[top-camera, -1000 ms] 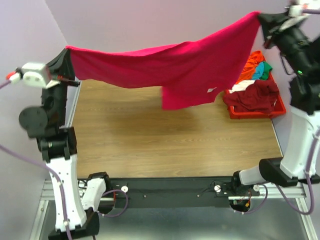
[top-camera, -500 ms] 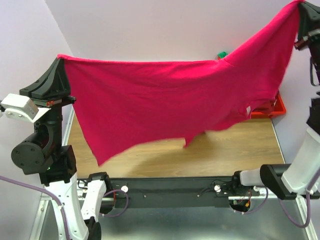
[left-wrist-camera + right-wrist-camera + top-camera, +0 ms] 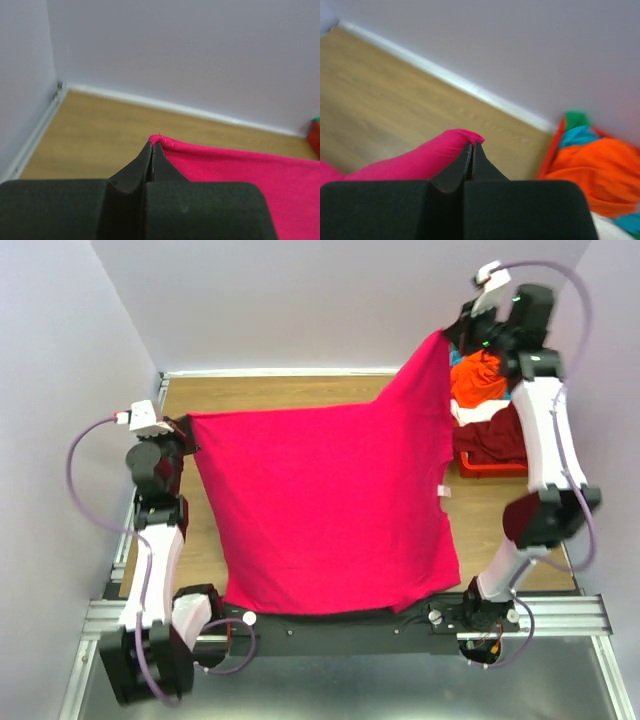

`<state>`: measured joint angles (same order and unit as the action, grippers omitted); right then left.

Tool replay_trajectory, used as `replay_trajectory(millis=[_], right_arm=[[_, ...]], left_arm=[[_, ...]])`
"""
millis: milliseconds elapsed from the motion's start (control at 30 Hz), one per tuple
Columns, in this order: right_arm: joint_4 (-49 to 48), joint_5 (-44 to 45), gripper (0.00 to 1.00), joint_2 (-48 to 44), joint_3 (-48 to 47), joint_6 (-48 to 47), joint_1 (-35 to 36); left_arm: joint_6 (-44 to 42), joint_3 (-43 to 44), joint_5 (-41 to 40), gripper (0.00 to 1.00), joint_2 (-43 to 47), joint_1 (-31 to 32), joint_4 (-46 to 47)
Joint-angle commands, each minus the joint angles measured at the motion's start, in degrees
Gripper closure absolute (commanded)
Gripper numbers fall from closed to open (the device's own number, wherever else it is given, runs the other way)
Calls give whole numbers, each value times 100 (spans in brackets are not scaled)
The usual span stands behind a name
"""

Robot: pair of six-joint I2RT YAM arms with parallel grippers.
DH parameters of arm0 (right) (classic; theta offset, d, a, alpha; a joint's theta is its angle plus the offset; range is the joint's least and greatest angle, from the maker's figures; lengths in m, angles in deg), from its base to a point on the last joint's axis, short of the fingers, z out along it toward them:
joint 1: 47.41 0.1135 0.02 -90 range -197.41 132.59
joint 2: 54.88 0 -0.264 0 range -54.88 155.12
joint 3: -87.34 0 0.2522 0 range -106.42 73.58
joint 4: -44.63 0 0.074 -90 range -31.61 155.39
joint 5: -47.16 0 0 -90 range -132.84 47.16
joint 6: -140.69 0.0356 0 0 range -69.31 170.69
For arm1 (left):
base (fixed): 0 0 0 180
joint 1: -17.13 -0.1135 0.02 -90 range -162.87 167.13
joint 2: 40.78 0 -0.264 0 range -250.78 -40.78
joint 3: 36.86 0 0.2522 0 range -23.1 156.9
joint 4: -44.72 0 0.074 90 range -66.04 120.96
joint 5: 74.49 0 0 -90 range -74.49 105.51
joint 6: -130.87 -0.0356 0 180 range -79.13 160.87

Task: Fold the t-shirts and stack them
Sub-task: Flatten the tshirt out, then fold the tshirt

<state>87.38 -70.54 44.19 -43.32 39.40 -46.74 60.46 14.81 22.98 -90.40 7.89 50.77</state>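
Both arms have swung down and inward since half a second ago: the pink shirt [image 3: 320, 510], which then hung high like a curtain, is now spread low over the surface [image 3: 290, 390]. The left tool [image 3: 152, 145] is pressed together and pinches one corner of the shirt. The right tool [image 3: 472, 146] is also pressed together, on the other corner, and holds it a little higher at the far right. Between them the cloth is stretched wide, and its lower hem reaches the near edge of the surface, by the arm bases. Whether it already lies on the wood or hangs just above it, I cannot tell. To the right stands the bin [image 3: 500, 468], with an orange shirt [image 3: 478, 378] and a maroon shirt [image 3: 495, 438] crumpled inside. I judge the task is near its beginning: one shirt is opened out, but no fold is made, no stack is in sight, and the shirts in the bin are all left to do.
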Motion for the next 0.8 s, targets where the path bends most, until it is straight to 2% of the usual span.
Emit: replay_trajectory(millis=[0,33,67,100,167,200,300,500,600,767], right_arm=[[-552,-973,99,1016,63,574,-14],[-596,-1104,99,1653,-68,706,-5],[-614,-1149,99,1938,-235,777,4],[-632,-1176,99,2289,-672,847,21],[-640,-1159,99,3192,-1157,1031,74],[-649,-1089,99,3459,-1603,1102,126],[-667,-860,99,4302,-2204,1111,232],[-1036,-367,100,4771,-2653,1427,329],[-1080,-569,99,4745,-2689,1524,320],[-1133,-1026,100,4201,-2365,1639,329]], left_arm=[[211,145,-509,100,-1002,-8,664],[203,434,-492,100,-1684,-34,664],[194,593,-474,100,-2030,-35,655],[150,777,-370,100,-2756,-43,655],[80,1462,-290,100,-3462,-87,437],[19,1917,-133,100,-4101,-122,323],[-78,2631,87,100,-5158,-175,-3],[-175,3661,343,100,-6093,-324,-285],[-298,4021,466,100,-6418,-377,-486],[-412,4435,695,100,-6735,-439,-707]])
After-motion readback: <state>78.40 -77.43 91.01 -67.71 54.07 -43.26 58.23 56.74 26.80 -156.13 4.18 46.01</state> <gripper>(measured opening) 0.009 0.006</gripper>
